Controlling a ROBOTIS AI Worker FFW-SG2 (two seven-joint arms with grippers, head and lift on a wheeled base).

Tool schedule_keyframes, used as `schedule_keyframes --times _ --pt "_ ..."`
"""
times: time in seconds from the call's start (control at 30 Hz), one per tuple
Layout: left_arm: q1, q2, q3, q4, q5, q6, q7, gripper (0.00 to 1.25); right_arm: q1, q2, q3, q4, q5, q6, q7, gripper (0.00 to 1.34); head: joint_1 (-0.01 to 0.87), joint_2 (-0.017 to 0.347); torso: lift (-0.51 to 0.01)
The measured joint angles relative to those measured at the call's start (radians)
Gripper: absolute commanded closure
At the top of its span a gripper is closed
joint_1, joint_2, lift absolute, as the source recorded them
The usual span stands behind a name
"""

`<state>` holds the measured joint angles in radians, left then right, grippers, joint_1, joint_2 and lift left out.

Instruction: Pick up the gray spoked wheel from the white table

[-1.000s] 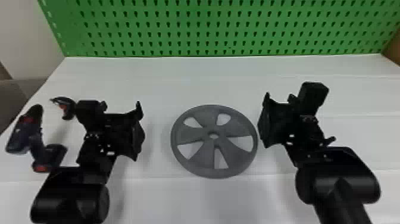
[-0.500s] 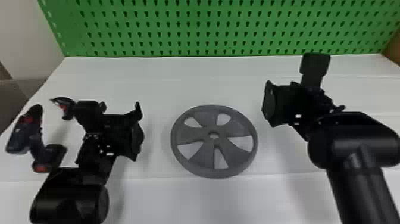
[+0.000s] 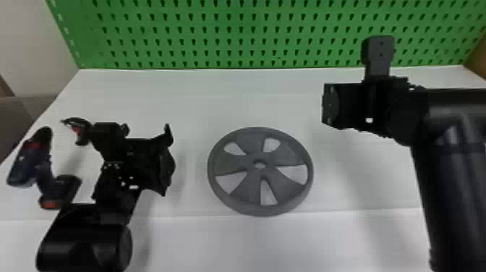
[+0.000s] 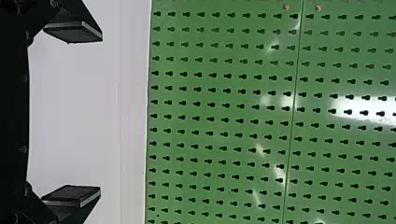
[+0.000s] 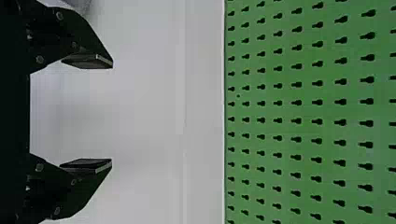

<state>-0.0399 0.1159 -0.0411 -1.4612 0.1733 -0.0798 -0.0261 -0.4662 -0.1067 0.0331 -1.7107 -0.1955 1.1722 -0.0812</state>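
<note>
The gray spoked wheel (image 3: 247, 188) lies flat on the white table (image 3: 275, 242), between the two arms. To its left stands my left gripper (image 3: 144, 159) in the head view, over the table and apart from the wheel. My right gripper (image 3: 349, 105) is beyond the wheel's far right side, above the surface. In the left wrist view my left gripper (image 4: 101, 114) is open, nothing between its fingers. The right wrist view has my right gripper (image 5: 112, 113) open too, holding nothing, with a gray edge (image 5: 79, 3) behind one finger.
A dark blue and red power drill (image 3: 27, 161) is at the table's left edge, close beside the left arm. Next to the left wrist is a small black and red item (image 3: 81, 132). A green pegboard (image 3: 246, 32) rises along the back.
My right gripper has moved back toward the pegboard, and its arm has swung out to the right. The left arm and the wheel have kept their places.
</note>
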Motion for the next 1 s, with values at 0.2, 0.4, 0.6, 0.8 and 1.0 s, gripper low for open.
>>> schedule_keyframes --times 0.2,0.4,0.6,0.8,1.0 --pt "-0.001 0.001 -0.002 0.000 -0.002 0.000 0.000 0.13 -0.083 -0.001 -0.004 0.075 -0.027 0.139 0.000 0.37 0.767 0.035 -0.107" --pt "-0.004 0.001 -0.004 0.000 -0.005 0.000 0.000 0.13 -0.152 -0.002 -0.002 0.155 -0.041 0.236 0.000 0.37 0.767 0.035 -0.107" --pt "-0.006 0.001 -0.006 0.001 -0.008 0.000 0.000 0.13 -0.225 -0.007 -0.005 0.263 -0.067 0.341 0.000 0.37 0.767 0.035 -0.107" --pt "-0.007 0.001 -0.007 0.001 -0.010 0.000 0.000 0.13 -0.306 -0.005 0.006 0.367 -0.069 0.395 0.000 0.37 0.767 0.035 -0.107" --pt "-0.010 0.001 -0.009 0.001 -0.014 0.000 0.000 0.13 -0.374 -0.002 0.017 0.495 -0.093 0.398 0.000 0.37 0.767 0.035 -0.107"
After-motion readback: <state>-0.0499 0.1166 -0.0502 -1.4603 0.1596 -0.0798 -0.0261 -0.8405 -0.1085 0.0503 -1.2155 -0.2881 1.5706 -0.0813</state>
